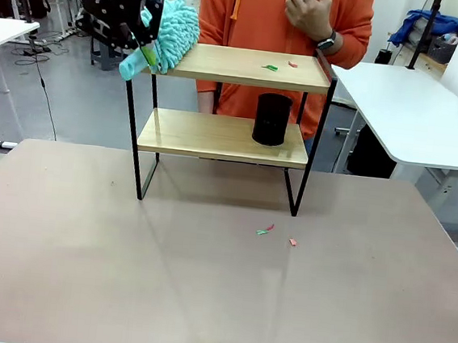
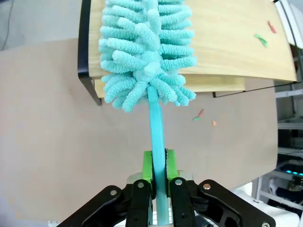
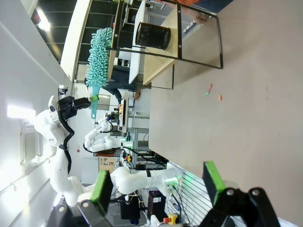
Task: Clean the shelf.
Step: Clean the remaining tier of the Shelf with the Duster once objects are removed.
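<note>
**A:** While the right gripper [image 3: 158, 182] hangs above the brown table [image 1: 200, 298], how do its jaws stand?

**B:** Spread wide. The green pads [image 3: 102, 184] are well apart and nothing is between them.

**A:** What lies nearest on the table?

**B:** A few small red and green scraps [image 1: 272, 232], right of the middle. They are just in front of the shelf's right front leg.

**A:** Where is the shelf [image 1: 224, 135] itself?

**B:** It stands upright on its four black legs toward the table's far edge, roughly midway between the left and right edges.

**A:** Is anything on it?

**B:** A black cup [image 1: 272, 119] stands upright on the lower board [image 1: 192, 135], toward the right end. On the upper board [image 1: 231, 65], two more scraps [image 1: 276, 66] lie right of the middle, one green and one red.

**A:** And the left gripper [image 1: 148, 46]?

**B:** It is at the upper board's left end, clamped on a turquoise duster [image 1: 176, 25]. The wrist view shows the handle pinched between its green pads. The fluffy head lies over the board's left end and hangs past the front edge. I cannot tell how firmly it presses on the wood.

**A:** What is beyond the shelf?

**B:** A person [image 1: 259, 28] in an orange top stands just behind the table's far edge. One hand [image 1: 309, 13] is raised to the chest and holds something pale that I cannot make out.
</note>
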You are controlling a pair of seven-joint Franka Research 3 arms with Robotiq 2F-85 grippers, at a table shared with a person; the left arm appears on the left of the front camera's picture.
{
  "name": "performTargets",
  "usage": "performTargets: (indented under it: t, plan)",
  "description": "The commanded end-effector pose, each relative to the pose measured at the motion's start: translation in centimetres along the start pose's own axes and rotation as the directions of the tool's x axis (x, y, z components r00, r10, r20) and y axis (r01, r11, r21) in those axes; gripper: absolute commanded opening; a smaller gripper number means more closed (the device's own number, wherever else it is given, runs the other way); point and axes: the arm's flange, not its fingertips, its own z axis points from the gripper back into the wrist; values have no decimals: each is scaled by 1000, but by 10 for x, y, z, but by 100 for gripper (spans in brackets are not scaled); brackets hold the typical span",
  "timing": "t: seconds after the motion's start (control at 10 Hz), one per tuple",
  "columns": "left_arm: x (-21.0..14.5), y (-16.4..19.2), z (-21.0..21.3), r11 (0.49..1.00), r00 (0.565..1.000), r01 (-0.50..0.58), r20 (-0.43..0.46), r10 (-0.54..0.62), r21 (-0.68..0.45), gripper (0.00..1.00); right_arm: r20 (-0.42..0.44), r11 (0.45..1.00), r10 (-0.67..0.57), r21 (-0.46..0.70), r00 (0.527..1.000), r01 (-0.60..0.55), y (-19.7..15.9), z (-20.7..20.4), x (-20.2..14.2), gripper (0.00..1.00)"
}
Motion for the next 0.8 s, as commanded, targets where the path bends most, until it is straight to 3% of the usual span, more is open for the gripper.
performTargets:
  t: [0.0, 0.3, 0.4, 0.7]
  plan:
    - [5, -14, 7, 1000, 1000, -2, -5, 2, 12, 12, -2, 1000, 27, 4, 1000, -27, 1, 0, 1, 100]
    - [12, -37, 10, 997, 998, 51, -36, -53, -57, 12, -2, 1000, 27, 4, 1000, -27, 1, 0, 1, 100]
    - [10, -50, 5, 992, 991, 86, -93, -95, -93, 12, -2, 1000, 27, 4, 1000, -27, 1, 0, 1, 100]
    - [4, -85, 0, 978, 979, 156, -113, -172, -140, 12, -2, 1000, 27, 4, 1000, -27, 1, 0, 1, 100]
